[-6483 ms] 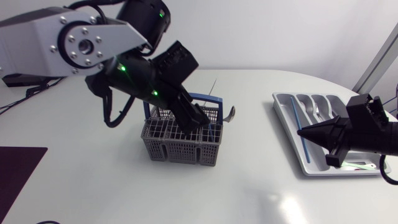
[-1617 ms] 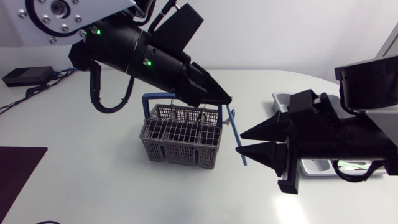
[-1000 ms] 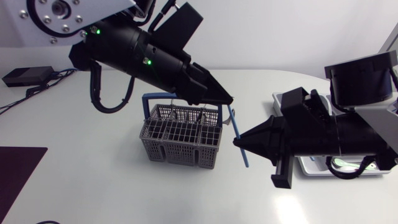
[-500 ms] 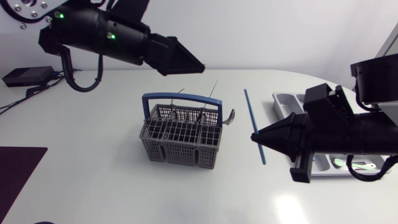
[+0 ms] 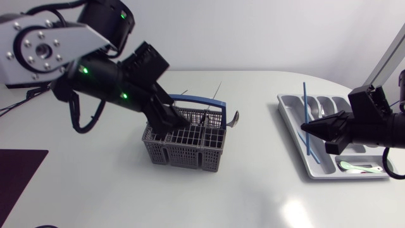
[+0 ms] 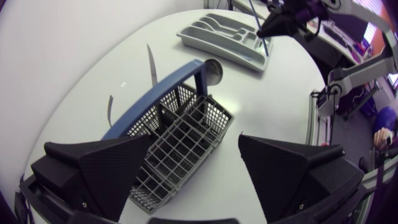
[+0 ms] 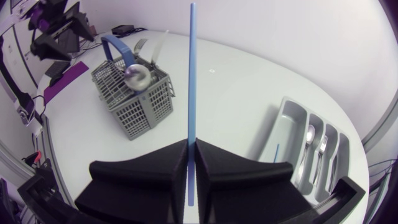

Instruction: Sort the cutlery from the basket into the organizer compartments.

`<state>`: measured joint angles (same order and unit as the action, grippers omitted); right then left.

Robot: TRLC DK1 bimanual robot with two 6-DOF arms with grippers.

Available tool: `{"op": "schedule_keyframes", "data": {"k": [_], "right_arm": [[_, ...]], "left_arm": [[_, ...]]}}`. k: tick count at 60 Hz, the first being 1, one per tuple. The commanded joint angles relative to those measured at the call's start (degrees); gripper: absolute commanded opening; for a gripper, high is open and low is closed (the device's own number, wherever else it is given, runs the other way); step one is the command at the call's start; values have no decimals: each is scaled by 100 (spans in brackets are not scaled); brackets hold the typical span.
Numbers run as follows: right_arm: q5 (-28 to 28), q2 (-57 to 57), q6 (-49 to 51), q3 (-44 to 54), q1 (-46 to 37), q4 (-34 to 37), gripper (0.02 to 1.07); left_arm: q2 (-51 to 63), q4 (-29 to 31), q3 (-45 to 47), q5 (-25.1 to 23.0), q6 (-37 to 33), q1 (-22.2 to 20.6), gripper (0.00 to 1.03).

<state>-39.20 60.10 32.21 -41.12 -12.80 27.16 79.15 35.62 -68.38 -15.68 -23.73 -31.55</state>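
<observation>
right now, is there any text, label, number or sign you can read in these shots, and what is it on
No text can be read anywhere.
Basket, tray, blue stick and right gripper: no lettering shows.
Tiny pale mark on the table: too small to read.

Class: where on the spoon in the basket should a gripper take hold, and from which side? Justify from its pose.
Probably the neck under the bowl of the spoon, from above: only that end sticks out of the basket; the handle is hidden.
</observation>
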Motion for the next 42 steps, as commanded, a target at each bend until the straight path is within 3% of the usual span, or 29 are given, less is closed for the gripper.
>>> {"op": "schedule_keyframes", "data": {"k": [1, 26, 42], "right_arm": [[-17, 275, 146, 105, -267, -176, 8], [-9, 907, 497, 192, -988, -571, 8], [-26, 1215, 594, 113, -1216, -624, 8]], "left_arm": [[-207, -327, 440, 294, -211, -281, 98], [487, -1865, 1169, 1639, 290, -985, 97], [1225, -1944, 958, 1814, 562, -993, 97]]}}
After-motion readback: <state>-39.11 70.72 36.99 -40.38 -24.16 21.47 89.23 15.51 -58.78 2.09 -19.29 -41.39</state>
